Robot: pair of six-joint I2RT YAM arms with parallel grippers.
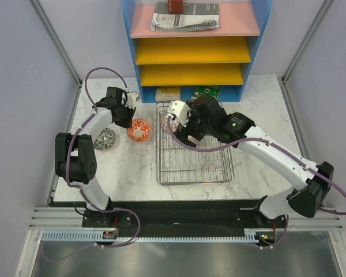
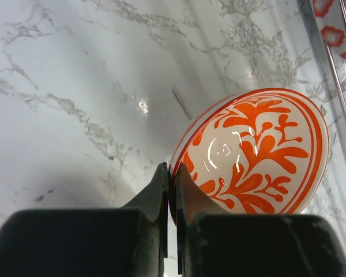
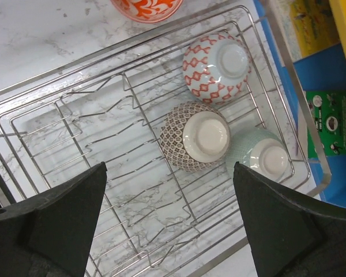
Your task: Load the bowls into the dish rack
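Orange-patterned bowl (image 2: 254, 156), rim clamped in left jaws, just beside dish rack (image 1: 157, 144) edge; right jaws wide apart above rack.

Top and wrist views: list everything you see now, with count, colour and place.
red-patterned bowl: 1, upside down in rack
grey-brown bowl: 1, upside down in rack
pale green bowl: 1, upside down in rack
orange bowl: 1, orange on white, left of rack
blue-grey bowl: 1, table, far left
rack: 1, silver wire, table centre
shelf: 1, blue, pink and yellow trays, back
green packet: 1, in shelf's bottom compartment
left pincer: shut on orange bowl's rim
right pincer: open above rack
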